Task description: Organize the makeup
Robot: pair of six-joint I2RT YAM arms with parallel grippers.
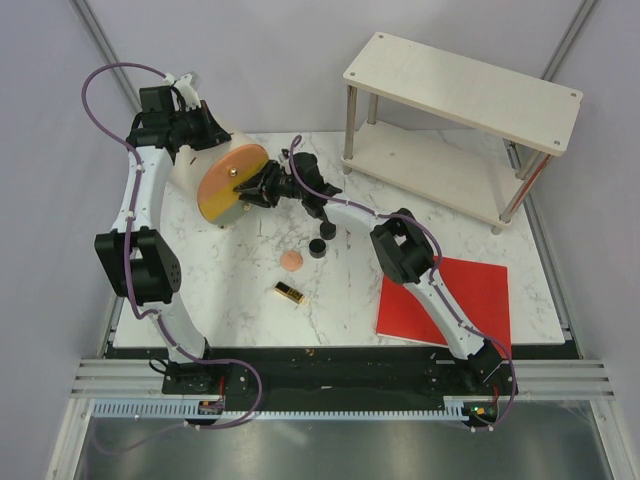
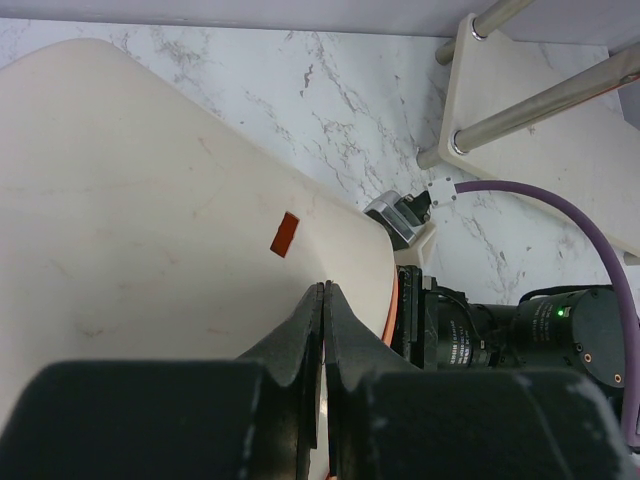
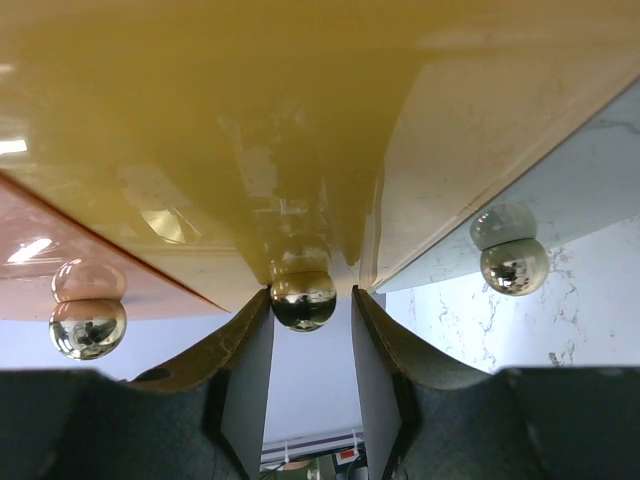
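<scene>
Right gripper (image 3: 310, 300) open around mirrored gold ball knob (image 3: 303, 298) of glossy orange-yellow lid (image 1: 218, 192), left gripper (image 2: 324, 290) shut empty at smooth cream case (image 2: 150, 200)

Two white-shelled arms (image 1: 140, 195) carry bulky black joint housings (image 1: 140, 265). A purple cable (image 1: 100, 80) trails each, looping widest at eleven o'clock. The left gripper (image 2: 323, 300) has matte black fingers (image 2: 295, 345).

A white marble table (image 1: 240, 300) carries a two-tier pale wooden shelf (image 1: 462, 88) between grey walls.
</scene>
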